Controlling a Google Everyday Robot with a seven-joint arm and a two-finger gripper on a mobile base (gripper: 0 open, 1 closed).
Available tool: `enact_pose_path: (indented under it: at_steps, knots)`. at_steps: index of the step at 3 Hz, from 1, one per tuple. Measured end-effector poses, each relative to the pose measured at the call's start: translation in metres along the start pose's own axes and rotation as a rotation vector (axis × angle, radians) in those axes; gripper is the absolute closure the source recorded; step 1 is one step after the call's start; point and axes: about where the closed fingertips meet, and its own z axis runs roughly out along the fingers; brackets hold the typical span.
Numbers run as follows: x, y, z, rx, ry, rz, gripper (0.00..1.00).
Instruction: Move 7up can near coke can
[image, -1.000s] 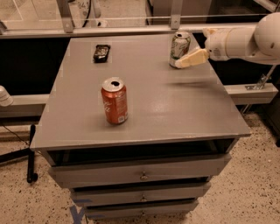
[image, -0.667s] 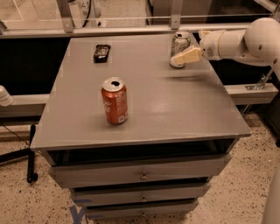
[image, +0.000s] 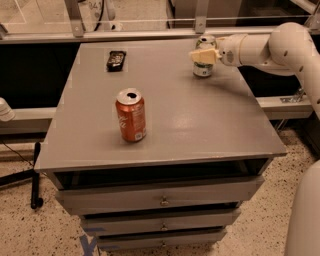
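Observation:
The 7up can (image: 202, 70), white and green with a silver top, stands upright at the far right of the grey table top (image: 210, 125). My gripper (image: 204, 55) reaches in from the right on the white arm and sits right at the can, covering its middle. The coke can (image: 131, 116), red-orange with white script and an open silver top, stands upright near the front left of the table, well apart from the 7up can.
A small black device (image: 116, 60) lies at the far left of the table. Drawers (image: 161, 200) sit below the top. A metal rail and glass panel (image: 150, 34) run behind the table. A black stand (image: 35, 175) is on the floor at left.
My gripper has moved left from beside the 7up can to right over its middle. The 7up can and the coke can have stayed in place.

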Motion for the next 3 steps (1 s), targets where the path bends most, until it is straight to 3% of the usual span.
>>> enact_pose_path:
  at_steps: [1,2,3]
  knots:
    - [-0.014,0.040,-0.010,-0.088,-0.059,0.016,0.64]
    - [-0.019,0.110,-0.031,-0.248,-0.128,0.044,0.88]
    - [-0.018,0.185,-0.058,-0.425,-0.184,0.032,1.00]
